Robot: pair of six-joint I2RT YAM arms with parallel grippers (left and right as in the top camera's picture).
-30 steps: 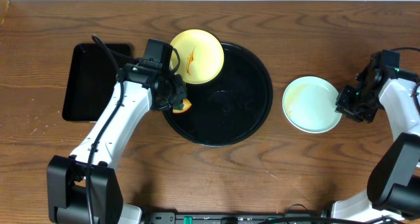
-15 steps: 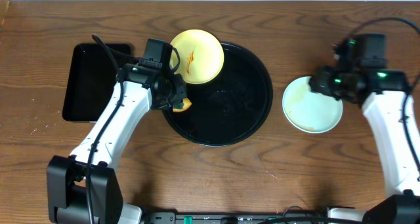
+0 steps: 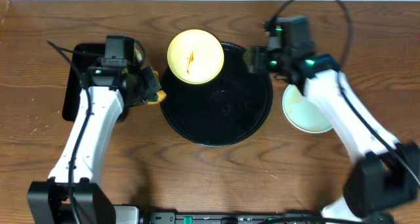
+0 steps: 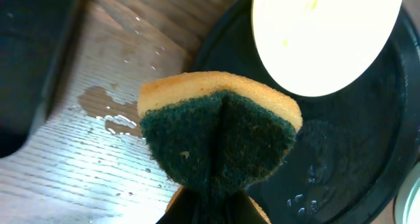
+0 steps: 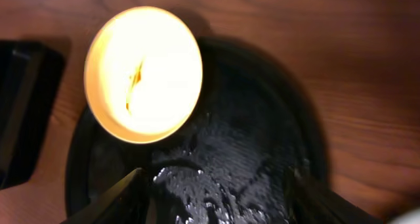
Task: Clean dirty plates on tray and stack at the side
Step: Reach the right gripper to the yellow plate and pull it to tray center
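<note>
A pale yellow dirty plate with an orange smear rests on the upper-left rim of the round black tray. My left gripper is shut on a yellow-and-green sponge, over the wet table just left of the tray. The sponge hides its fingers in the left wrist view. My right gripper hangs open over the tray's upper right, with nothing between its fingers. In the right wrist view the yellow plate lies ahead on the wet tray. A light blue plate sits on the table right of the tray, partly under my right arm.
A rectangular black tray lies at the far left, beside my left arm. Water drops and a small puddle wet the wood between the two trays. The table's back edge runs close behind the yellow plate.
My right arm swung left from the blue plate to above the round tray, its jaws opening wider. My left arm carried the sponge left, off the tray.
</note>
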